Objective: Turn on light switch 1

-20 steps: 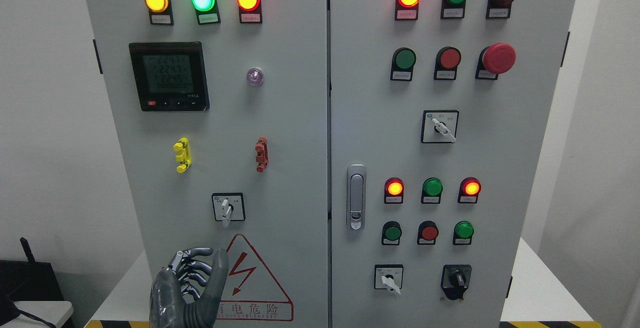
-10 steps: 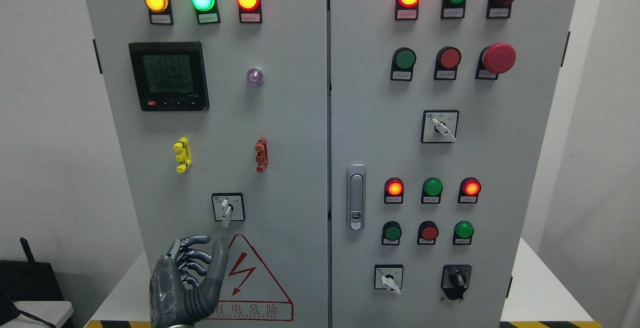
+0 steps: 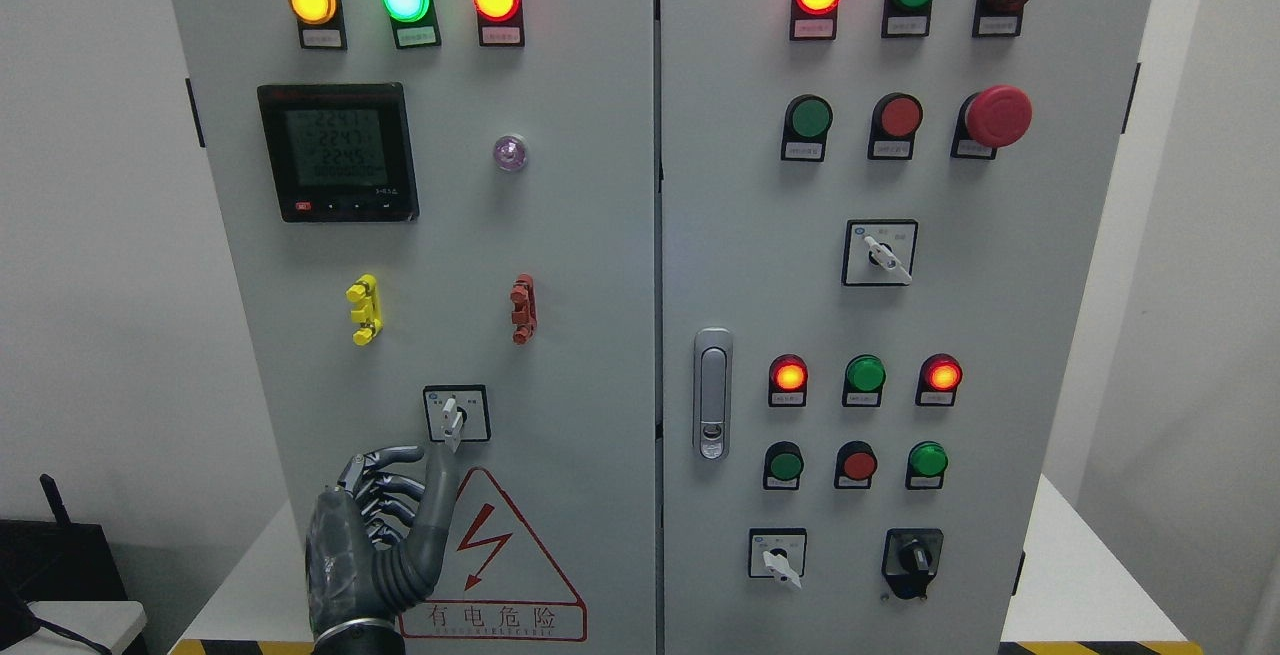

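Observation:
A small rotary selector switch (image 3: 456, 414), with a white lever pointing down, sits on a black-framed plate low on the left cabinet door (image 3: 560, 235). My left hand (image 3: 425, 462) is dark grey and rises from the bottom edge just below that switch. Its thumb (image 3: 437, 495) stands upright, the tip just under the lever. The four fingers (image 3: 385, 485) are loosely bent toward the thumb with a gap between, and they hold nothing. Whether the thumb touches the lever cannot be told. The right arm is out of view.
A red triangular shock-warning sign (image 3: 500, 560) lies right of the hand. Yellow (image 3: 363, 309) and red (image 3: 522, 308) terminals and a meter display (image 3: 337, 152) sit higher. The right door (image 3: 1000, 335) carries a latch handle (image 3: 711, 393), lamps, push buttons and more rotary switches (image 3: 777, 555).
My left hand has risen along the door, bringing the thumb tip from beside the warning sign up to just under the switch lever. The lever has not turned.

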You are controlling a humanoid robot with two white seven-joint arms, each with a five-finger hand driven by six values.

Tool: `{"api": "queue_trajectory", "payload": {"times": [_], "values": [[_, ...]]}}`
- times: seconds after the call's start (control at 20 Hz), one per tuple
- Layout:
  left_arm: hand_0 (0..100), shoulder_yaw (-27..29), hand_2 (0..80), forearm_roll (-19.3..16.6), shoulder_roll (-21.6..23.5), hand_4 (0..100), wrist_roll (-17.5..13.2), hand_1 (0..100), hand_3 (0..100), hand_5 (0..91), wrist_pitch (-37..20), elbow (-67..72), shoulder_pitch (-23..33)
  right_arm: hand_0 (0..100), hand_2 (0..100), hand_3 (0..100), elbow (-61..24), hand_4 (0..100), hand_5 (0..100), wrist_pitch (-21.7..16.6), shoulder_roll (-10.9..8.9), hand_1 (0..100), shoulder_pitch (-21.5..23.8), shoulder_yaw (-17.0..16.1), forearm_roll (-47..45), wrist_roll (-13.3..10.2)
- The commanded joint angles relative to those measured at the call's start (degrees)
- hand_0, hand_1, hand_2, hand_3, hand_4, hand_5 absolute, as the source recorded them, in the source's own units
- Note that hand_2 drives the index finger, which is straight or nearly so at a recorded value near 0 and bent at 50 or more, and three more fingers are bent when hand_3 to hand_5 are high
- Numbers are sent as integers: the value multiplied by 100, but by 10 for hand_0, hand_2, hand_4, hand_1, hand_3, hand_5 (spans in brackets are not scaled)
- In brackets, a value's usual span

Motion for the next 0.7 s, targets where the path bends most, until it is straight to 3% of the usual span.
{"api": "queue_trajectory", "payload": {"times": [0.0,0.4,0.65], "values": [[253,-80,401,79,-8,806,4,376,707,865,159,7,-177,120,0,0,0,0,0,4,0,389,0,0,-105,4],[262,-89,404,70,-8,806,65,373,705,865,176,7,-168,120,0,0,0,0,0,4,0,389,0,0,-105,4],[270,-212,407,70,-8,806,74,373,704,866,510,-2,-177,120,0,0,0,0,0,4,0,389,0,0,-105,4]]}}
